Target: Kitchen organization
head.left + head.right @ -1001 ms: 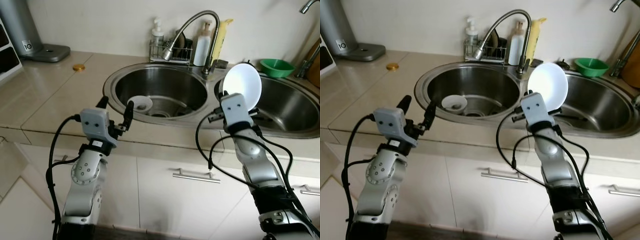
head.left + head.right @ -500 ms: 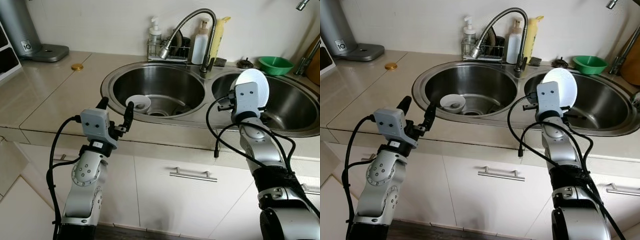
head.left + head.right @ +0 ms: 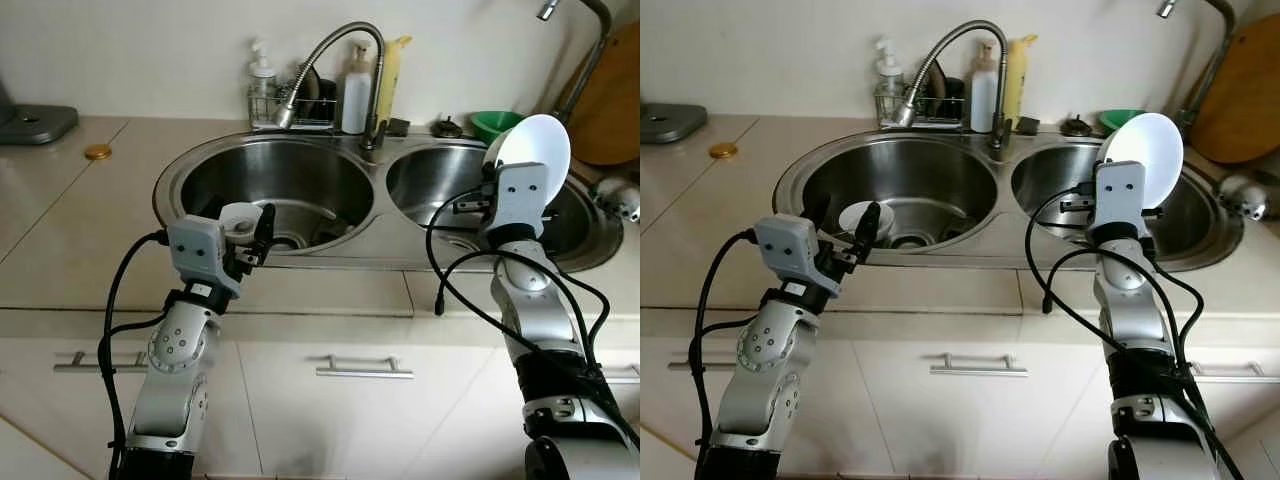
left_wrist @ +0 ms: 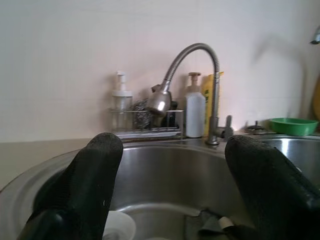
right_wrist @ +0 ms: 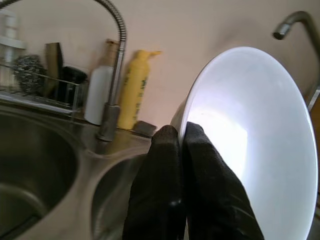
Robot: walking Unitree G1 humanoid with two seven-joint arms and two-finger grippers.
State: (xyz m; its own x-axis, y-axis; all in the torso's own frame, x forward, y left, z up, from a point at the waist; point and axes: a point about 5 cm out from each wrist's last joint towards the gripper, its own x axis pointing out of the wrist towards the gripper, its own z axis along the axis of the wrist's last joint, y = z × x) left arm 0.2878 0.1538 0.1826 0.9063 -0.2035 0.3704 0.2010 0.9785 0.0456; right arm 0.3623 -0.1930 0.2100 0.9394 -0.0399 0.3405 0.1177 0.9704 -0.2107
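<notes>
A white bowl (image 5: 250,145) is pinched by its rim in the right gripper (image 5: 184,150) above the right sink (image 3: 430,180), probably for putting away, while the left gripper (image 4: 175,185) is held wide open and empty before the left sink (image 3: 290,185).

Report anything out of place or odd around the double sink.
Nothing is spilled or broken. Two things stand out: a gold cap lies alone on the counter left of the sink, and a small white bowl with a dark cloth sits in the left basin. The right gripper holds a white bowl on edge above the right basin.
</notes>
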